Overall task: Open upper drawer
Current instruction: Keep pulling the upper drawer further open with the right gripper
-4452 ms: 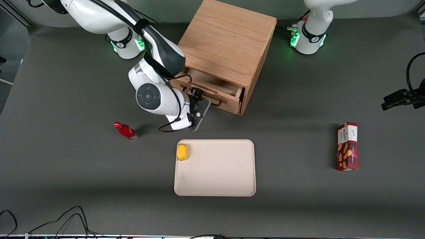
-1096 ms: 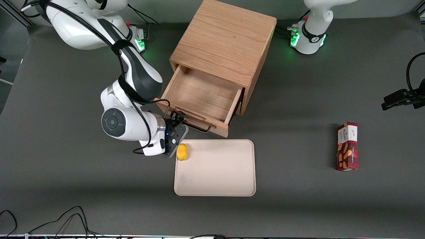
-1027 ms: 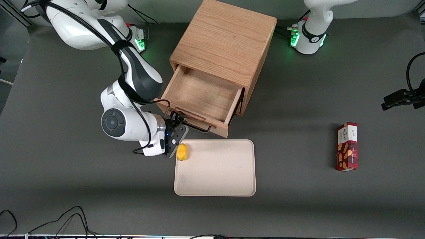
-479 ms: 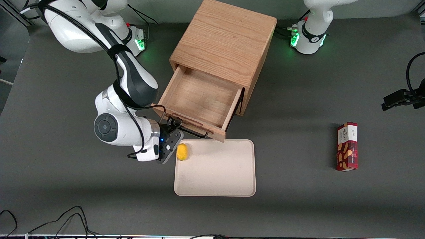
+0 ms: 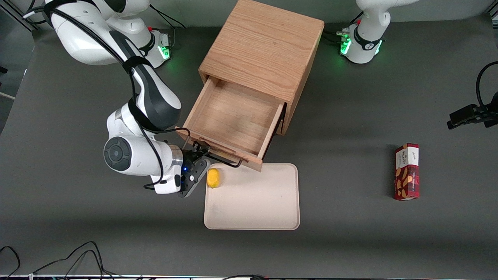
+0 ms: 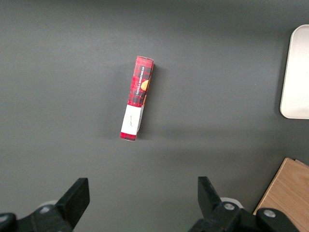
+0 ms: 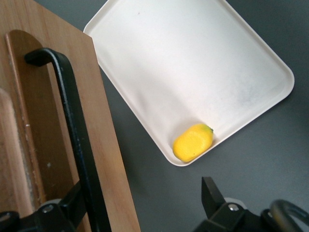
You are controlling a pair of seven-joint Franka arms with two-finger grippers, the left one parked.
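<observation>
Upper drawer [image 5: 232, 118] of the oak cabinet [image 5: 264, 50] stands pulled well out toward the front camera, its bare wooden box showing and nothing visible inside. Its front panel overhangs the edge of the cream tray [image 5: 253, 202] farthest from the camera. The long black wire handle [image 7: 75, 130] runs along that front panel. The right arm's gripper [image 5: 199, 152] sits at the handle's end toward the working arm's side, with 1 finger [image 7: 72, 205] touching the bar and the other [image 7: 212, 195] well apart from it over the dark table [image 5: 78, 217], so the fingers are spread wide and grip nothing. A yellow lemon [image 5: 213, 177] lies in the tray's corner, just beside the gripper. A red snack box [image 5: 407, 171] lies toward the parked arm's end of the table.
</observation>
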